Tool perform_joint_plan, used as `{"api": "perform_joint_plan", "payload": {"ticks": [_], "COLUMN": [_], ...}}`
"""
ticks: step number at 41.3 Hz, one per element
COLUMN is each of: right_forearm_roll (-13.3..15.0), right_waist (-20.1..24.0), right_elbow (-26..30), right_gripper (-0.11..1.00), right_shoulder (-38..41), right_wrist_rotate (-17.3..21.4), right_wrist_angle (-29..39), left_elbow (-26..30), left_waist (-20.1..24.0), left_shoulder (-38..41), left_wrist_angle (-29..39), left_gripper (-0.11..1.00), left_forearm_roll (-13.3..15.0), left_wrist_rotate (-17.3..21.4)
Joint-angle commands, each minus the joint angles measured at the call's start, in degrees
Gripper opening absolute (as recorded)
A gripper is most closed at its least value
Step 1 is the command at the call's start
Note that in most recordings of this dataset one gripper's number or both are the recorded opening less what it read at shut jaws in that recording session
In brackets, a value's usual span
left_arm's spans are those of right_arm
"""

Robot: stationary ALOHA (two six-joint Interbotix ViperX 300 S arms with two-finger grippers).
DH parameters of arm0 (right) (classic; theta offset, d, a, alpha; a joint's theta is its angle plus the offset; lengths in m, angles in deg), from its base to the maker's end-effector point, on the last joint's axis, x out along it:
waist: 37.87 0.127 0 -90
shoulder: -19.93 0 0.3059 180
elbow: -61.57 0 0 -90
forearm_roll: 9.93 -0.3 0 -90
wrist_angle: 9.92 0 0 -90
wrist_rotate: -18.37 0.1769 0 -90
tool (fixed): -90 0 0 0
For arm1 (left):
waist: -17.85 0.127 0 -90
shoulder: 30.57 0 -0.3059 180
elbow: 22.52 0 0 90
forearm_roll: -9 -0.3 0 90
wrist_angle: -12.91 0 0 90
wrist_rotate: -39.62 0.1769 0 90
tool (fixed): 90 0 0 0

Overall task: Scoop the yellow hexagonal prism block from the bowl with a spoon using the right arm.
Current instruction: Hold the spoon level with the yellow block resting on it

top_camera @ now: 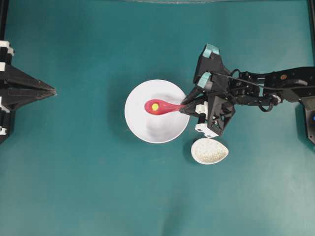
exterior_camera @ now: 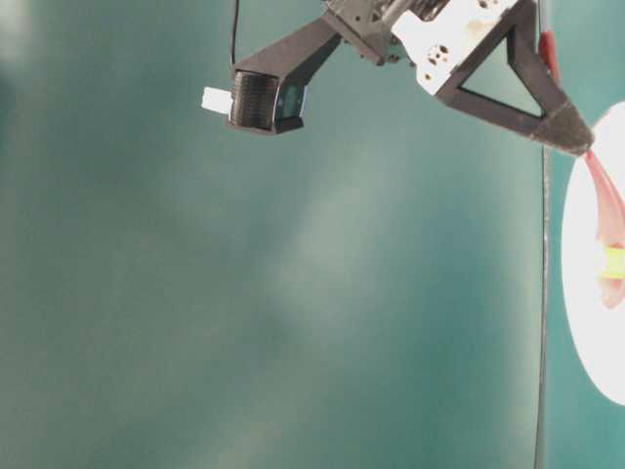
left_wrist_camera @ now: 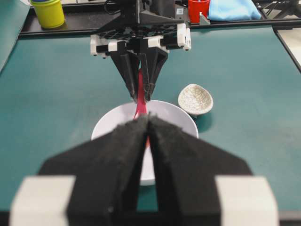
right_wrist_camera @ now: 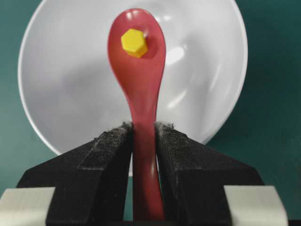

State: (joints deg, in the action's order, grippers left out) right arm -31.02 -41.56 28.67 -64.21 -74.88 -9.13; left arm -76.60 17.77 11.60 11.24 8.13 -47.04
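Pads of the right arm's black lattice gripper point(right_wrist_camera: 143, 141) are clamping the short handle of the glossy pink-red soup spoon point(right_wrist_camera: 138, 70). Its deep scoop is cradling the tiny bright yellow hexagonal prism block point(right_wrist_camera: 134, 43) over the plain round white bowl point(right_wrist_camera: 56, 75). That block is looking light, hard and loose, likely sliding off the slick scoop if it tips, so the handle is staying the place to grip. A speckled beige teardrop spoon rest point(top_camera: 209, 151) is sitting just beside the bowl; the idle left gripper point(top_camera: 47, 91), pinched together, is waiting well apart from the bowl.
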Motion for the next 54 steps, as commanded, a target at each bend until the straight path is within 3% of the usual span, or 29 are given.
{"api": "perform_joint_plan", "payload": {"ticks": [1, 23, 54], "right_forearm_roll": [0.2, 1.1, 1.1], "right_waist": [0.2, 0.0, -0.6], "right_elbow": [1.8, 2.4, 3.1], "right_gripper": [0.25, 0.25, 0.25], "right_shoulder": [-2.7, -11.9, -13.1], "right_wrist_rotate": [-0.2, -0.3, -0.4], "right_wrist_angle": [0.3, 4.7, 5.2], "left_elbow": [2.0, 2.2, 2.4], "left_waist": [-0.1, -0.1, -0.1], "left_shoulder": [0.2, 0.2, 0.2], "left_wrist_angle": [-0.3, -0.3, -0.3], "left_gripper": [0.09, 0.09, 0.09], "left_forearm_roll": [-0.1, -0.1, -0.1], "left_wrist_rotate": [-0.1, -0.6, 0.0]}}
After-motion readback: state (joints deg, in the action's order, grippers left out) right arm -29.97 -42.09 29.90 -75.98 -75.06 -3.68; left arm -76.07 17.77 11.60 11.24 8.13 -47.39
